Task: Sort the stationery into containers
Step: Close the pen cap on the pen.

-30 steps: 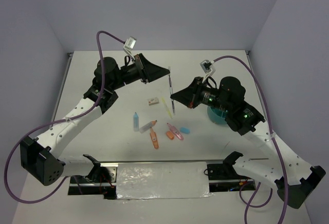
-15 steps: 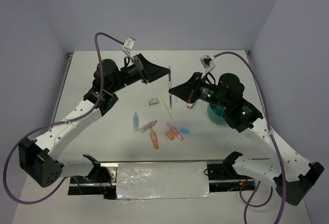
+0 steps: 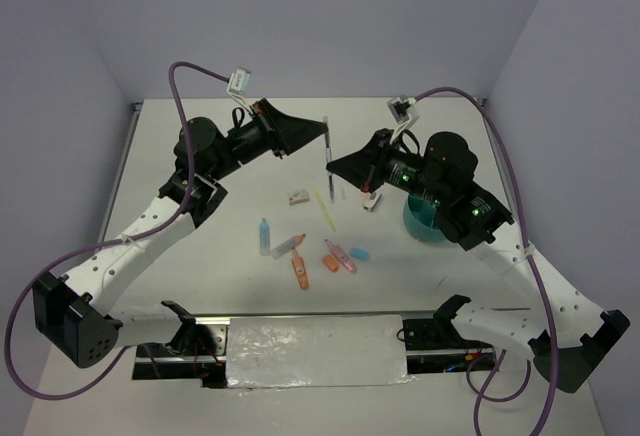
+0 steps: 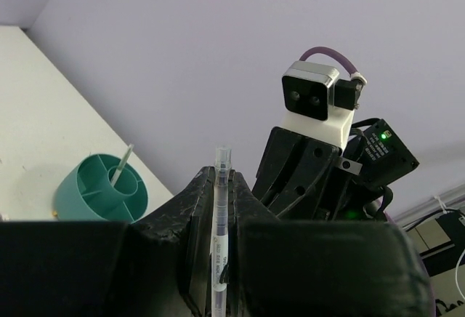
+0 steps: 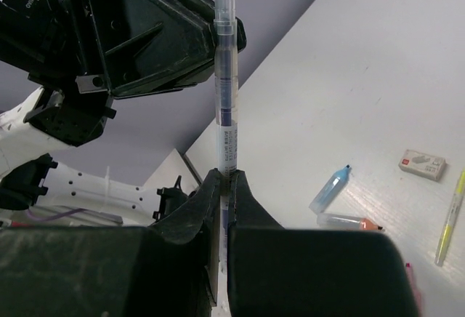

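The thin grey pen [image 5: 226,91] is raised off the table [image 3: 220,286], above the orange highlighter [image 3: 300,272] and the other loose pieces lying there. Both claws are pinched on it. The left gripper [image 4: 219,186] has its fingers closed against the barrel near the clear-capped end, and the right gripper [image 5: 225,180] is clamped tight on the barrel further along. The pen looks light, stiff and smooth-sided, so it should carry easily. In a narrow two-finger pinch, though, it could swivel or slide, and a hold near mid-barrel, square across its length, would likely keep it from tipping. With two grips on one rigid stick, a pull by either arm before the other lets go could flick it loose. The teal cup [image 3: 415,226] stands on the table under the right arm, with a slim pale pen [image 4: 120,166] leaning in one compartment. Its dividers leave narrow slots, so the grey pen probably needs to go in end-first and close to vertical.
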{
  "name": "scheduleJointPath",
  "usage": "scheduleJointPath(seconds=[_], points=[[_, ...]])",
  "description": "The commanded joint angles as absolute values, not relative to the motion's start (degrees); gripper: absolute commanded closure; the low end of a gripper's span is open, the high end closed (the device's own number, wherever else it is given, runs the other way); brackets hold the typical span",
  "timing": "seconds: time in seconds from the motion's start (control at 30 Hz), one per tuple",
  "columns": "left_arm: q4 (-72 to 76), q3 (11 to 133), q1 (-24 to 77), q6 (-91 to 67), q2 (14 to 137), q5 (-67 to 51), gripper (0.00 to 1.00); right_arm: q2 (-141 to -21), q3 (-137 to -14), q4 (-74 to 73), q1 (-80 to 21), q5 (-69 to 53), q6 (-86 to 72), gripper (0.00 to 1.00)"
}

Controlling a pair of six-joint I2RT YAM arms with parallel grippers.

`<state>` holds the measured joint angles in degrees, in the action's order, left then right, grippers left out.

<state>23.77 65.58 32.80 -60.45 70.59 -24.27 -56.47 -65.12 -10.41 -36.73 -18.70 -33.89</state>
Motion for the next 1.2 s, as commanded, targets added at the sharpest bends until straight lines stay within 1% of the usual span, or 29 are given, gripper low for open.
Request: scheduleJointPath(seconds=[0.0,0.4,0.7,0.97,1.1,1.17], points=[[22.33,64.16,34.63,-60.39,69.17,-32.51,1.0,-57.65,-72.5,-0.26,-34.81,-14.41,-30.68,1.0],[14.51,65.65,34.89,-55.99,68.99,-35.16,1.0,-61.08,-80.5,-4.3,-32.61,-15.65,-24.26,1.0],[12.66,65.65,36.56,-55.46,69.43,-34.72,1.0,-61.79,-81.73,-3.51,-30.68,-16.26,-23.99,1.0],[11.95,64.52,38.5,-54.84,69.17,-33.4,1.0,-64.25,-85.16,-4.04,-28.56,-19.77,-24.08,1.0],[10.38,64.77,38.32,-53.88,68.2,-31.82,1.0,-63.9,-83.59,-4.3,-28.56,-20.3,-22.51,1.0],[6.36,66.96,38.32,-51.17,68.03,-30.16,1.0,-63.11,-82.53,-4.57,-28.56,-20.39,-21.8,1.0]])
